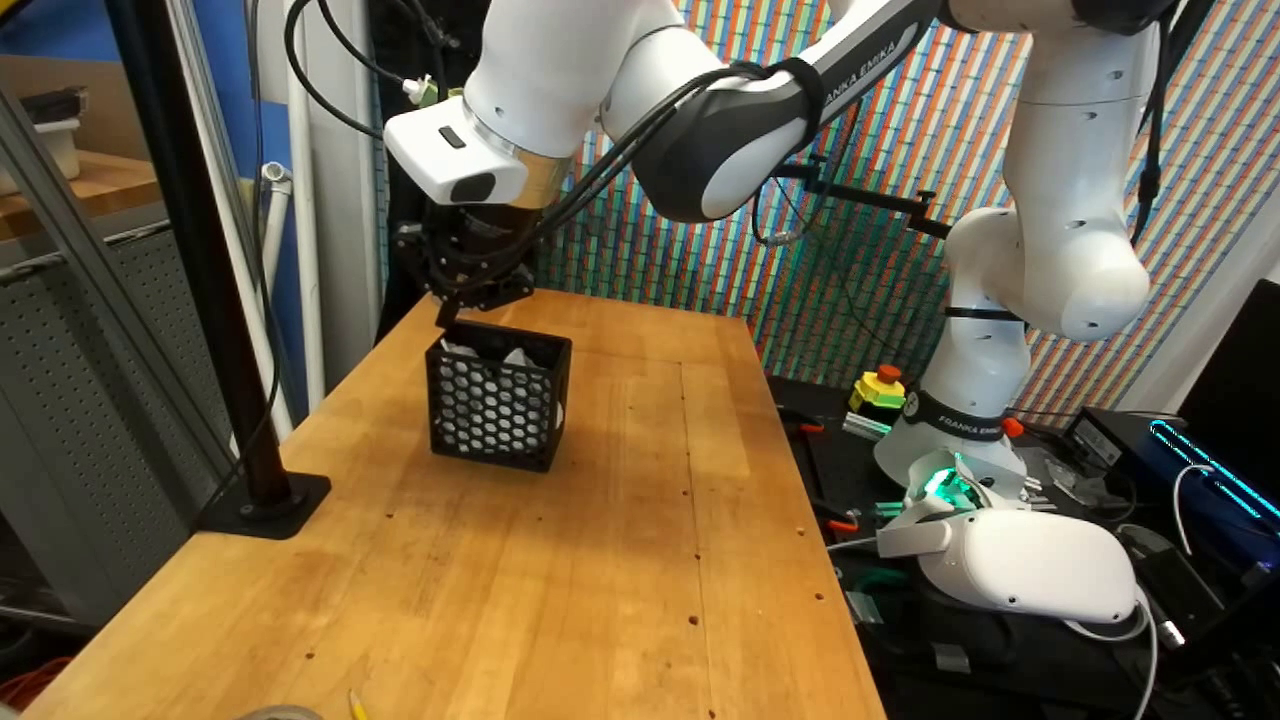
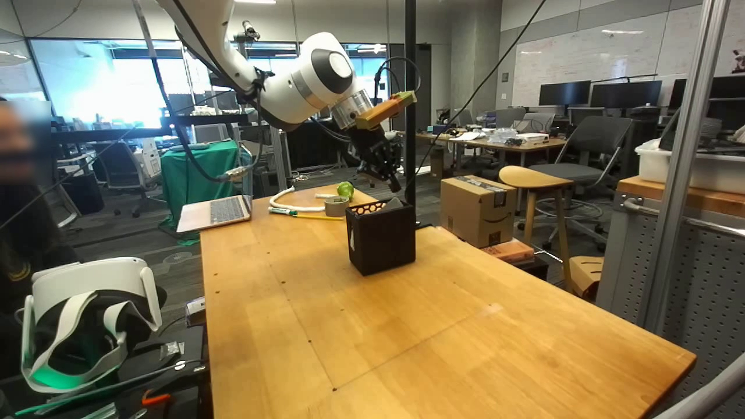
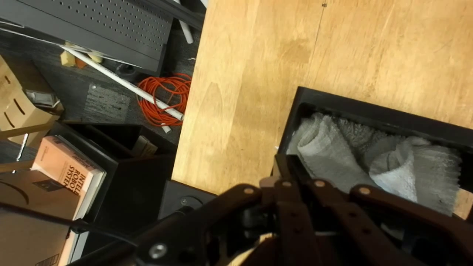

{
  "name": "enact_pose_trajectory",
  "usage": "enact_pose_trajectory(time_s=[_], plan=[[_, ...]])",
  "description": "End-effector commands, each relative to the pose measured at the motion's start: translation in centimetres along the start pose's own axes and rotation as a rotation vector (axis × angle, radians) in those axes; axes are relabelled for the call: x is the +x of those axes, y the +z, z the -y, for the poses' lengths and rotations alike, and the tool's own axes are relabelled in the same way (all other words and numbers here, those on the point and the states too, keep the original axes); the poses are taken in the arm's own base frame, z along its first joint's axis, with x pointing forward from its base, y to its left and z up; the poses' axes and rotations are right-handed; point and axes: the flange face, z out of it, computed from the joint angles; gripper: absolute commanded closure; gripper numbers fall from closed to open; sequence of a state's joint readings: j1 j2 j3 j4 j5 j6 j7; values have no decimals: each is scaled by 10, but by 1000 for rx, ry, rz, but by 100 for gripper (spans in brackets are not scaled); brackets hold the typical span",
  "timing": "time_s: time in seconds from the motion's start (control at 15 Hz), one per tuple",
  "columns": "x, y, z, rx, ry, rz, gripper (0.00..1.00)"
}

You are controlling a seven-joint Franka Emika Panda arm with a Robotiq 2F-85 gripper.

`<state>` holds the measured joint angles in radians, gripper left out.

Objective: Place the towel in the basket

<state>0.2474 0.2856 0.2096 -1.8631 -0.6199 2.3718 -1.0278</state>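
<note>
The towel is a pale, fuzzy cloth lying crumpled and folded inside the basket. In an exterior view, white folds of the towel show below the rim and through the holes. The basket is black and stands upright on the table, seen in both exterior views. Above its rim, at one corner, hangs my gripper, pointing down. In the wrist view the gripper has its fingertips together over the basket's side edge, with no cloth between them. Part of the basket is hidden behind the gripper there.
A black pole on a base plate rises at the table edge near the basket. A laptop, a tape roll, a green ball and a white cord lie toward one table end. A cardboard box stands beyond the table.
</note>
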Motion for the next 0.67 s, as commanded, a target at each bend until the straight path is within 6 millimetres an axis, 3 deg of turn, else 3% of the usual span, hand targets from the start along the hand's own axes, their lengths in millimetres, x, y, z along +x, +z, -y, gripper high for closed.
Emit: enact_pose_trajectory(time_s=[0.0,0.6], plan=[[-1,-2,-11,-36,-20,-7,95],[1,8,-12,-30,-15,-34,95]])
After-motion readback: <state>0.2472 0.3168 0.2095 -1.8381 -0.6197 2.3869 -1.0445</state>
